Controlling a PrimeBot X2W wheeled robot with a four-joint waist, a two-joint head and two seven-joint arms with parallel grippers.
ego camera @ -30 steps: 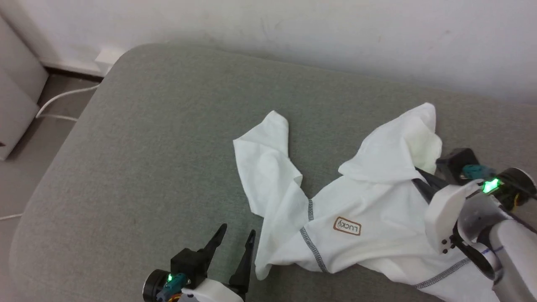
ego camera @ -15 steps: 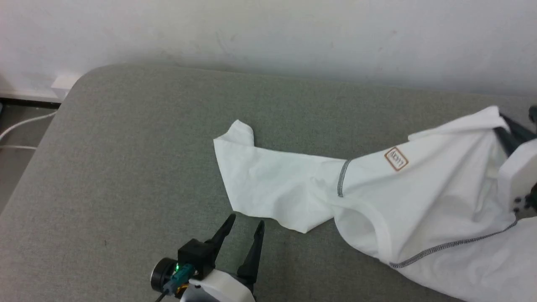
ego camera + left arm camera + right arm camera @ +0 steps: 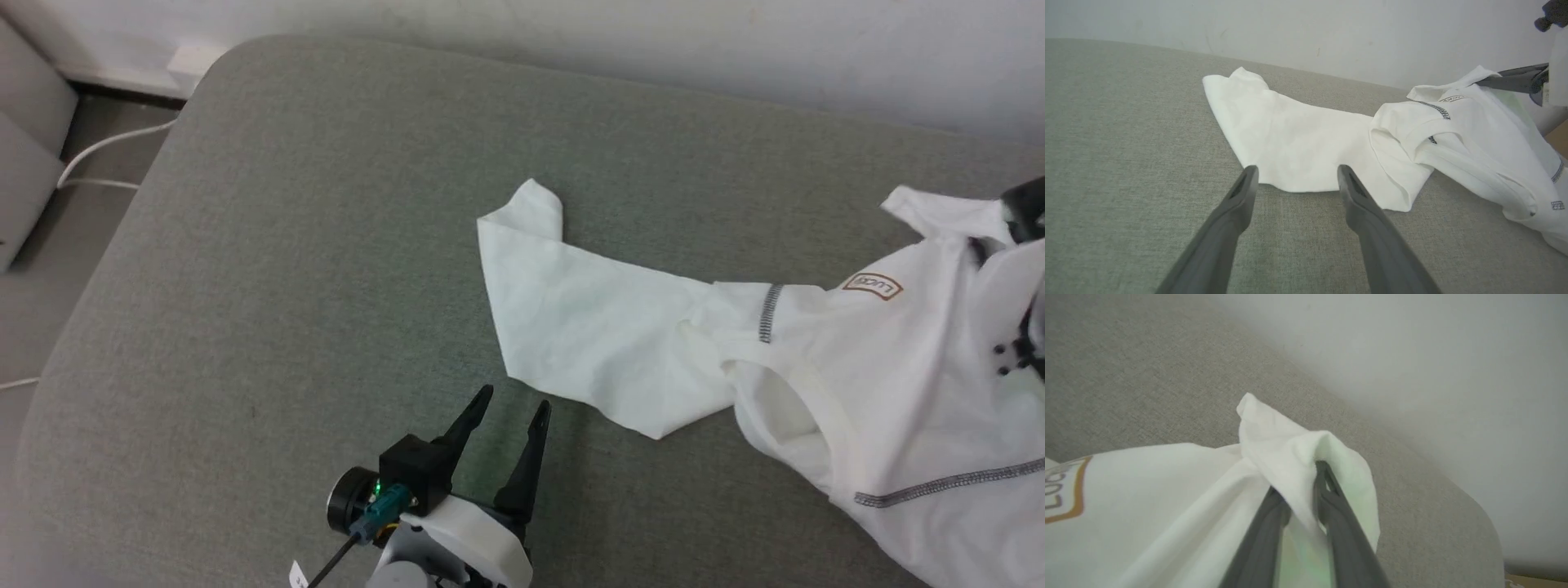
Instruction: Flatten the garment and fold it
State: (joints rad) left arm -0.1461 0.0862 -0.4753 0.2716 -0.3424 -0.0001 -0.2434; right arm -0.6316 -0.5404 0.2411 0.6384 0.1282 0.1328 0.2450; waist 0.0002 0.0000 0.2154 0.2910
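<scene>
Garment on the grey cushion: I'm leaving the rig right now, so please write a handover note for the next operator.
Left gripper: open, holding nothing, just short of the near edge of the sleeve.
Right gripper: opening on the white long-sleeved top, letting go of a raised fold at the right.
The sleeve lies stretched across the cushion; the body is bunched.
Done: one sleeve spread. Left: flatten the rest, then fold.

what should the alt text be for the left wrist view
The left gripper, fingers open, points at the flat sleeve of a white top lying on a grey cushion. At upper right the right gripper is letting go of the top's bunched body.
</scene>
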